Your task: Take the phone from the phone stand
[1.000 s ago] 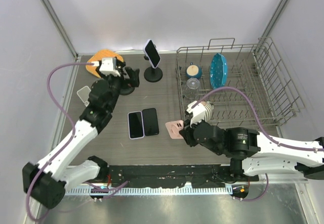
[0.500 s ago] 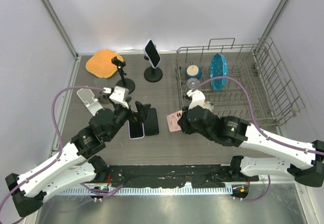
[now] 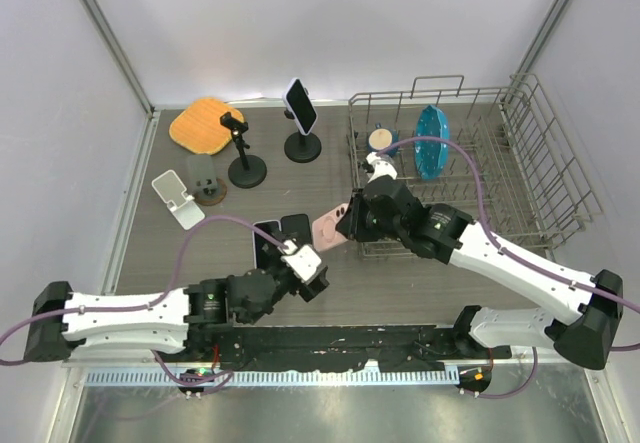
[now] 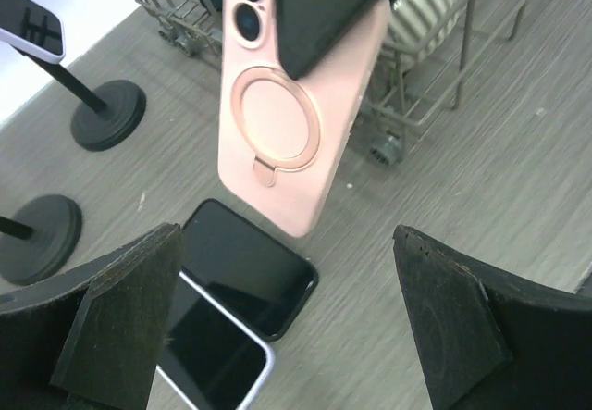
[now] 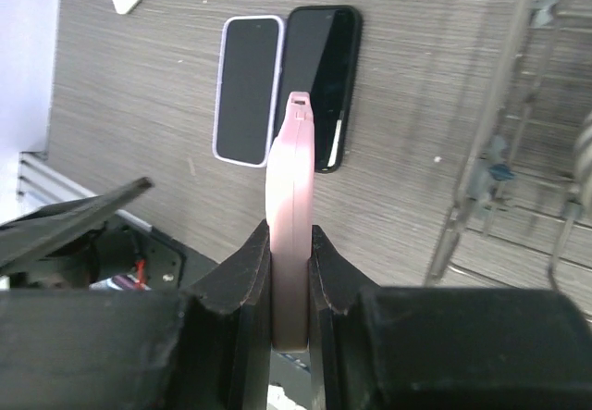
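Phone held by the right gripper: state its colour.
Pale pink; the phone shows best in the left wrist view.

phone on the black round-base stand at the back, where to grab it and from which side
Pinch the long edges of the dark-screened, white-edged phone at its upper half, coming from above. It leans tilted on the black round-base stand, whose holder seems to meet it lower down, so the top is probably free.

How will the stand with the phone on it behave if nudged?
Probably top-heavy: the phone sits tilted atop the stand, a thin stem on a small round base, so a side push may tip it. It looks rigid, not floppy. The flat base would likely slide, not roll.
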`<action>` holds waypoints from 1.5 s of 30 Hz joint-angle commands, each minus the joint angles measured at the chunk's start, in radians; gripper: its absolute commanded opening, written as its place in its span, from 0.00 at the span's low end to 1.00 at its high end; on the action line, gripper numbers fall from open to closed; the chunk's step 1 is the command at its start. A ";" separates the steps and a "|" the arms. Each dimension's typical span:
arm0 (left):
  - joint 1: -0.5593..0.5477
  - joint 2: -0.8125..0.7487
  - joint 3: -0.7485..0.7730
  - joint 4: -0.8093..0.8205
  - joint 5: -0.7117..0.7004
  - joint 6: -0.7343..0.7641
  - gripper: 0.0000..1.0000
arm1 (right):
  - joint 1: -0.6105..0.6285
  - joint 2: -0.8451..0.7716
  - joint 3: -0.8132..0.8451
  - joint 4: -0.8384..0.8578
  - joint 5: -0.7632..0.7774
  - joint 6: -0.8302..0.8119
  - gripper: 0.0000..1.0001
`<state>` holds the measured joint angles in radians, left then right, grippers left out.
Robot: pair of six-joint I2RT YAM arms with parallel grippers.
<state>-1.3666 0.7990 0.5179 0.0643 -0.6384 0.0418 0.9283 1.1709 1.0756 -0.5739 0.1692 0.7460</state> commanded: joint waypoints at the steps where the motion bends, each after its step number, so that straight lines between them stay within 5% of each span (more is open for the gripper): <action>1: -0.034 0.072 -0.041 0.317 -0.156 0.194 1.00 | 0.000 -0.013 0.050 0.161 -0.102 0.076 0.01; 8: -0.034 0.230 -0.055 0.557 -0.196 0.294 0.98 | -0.002 -0.037 0.012 0.227 -0.125 0.139 0.01; 17: -0.034 0.380 -0.048 0.767 -0.279 0.389 0.78 | -0.003 -0.073 -0.035 0.264 -0.120 0.184 0.01; 31: -0.034 0.410 -0.036 0.778 -0.313 0.383 0.19 | -0.011 -0.111 -0.103 0.348 -0.123 0.256 0.02; 35: -0.034 0.399 -0.030 0.715 -0.310 0.346 0.00 | -0.013 -0.128 -0.118 0.370 -0.106 0.263 0.11; 45: -0.003 0.312 -0.050 0.496 -0.270 0.081 0.00 | -0.016 -0.235 -0.144 0.370 0.015 0.181 0.70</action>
<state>-1.3983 1.1740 0.4610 0.6209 -0.9035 0.3202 0.9169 1.0069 0.9043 -0.2962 0.1108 1.0050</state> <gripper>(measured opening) 0.136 0.618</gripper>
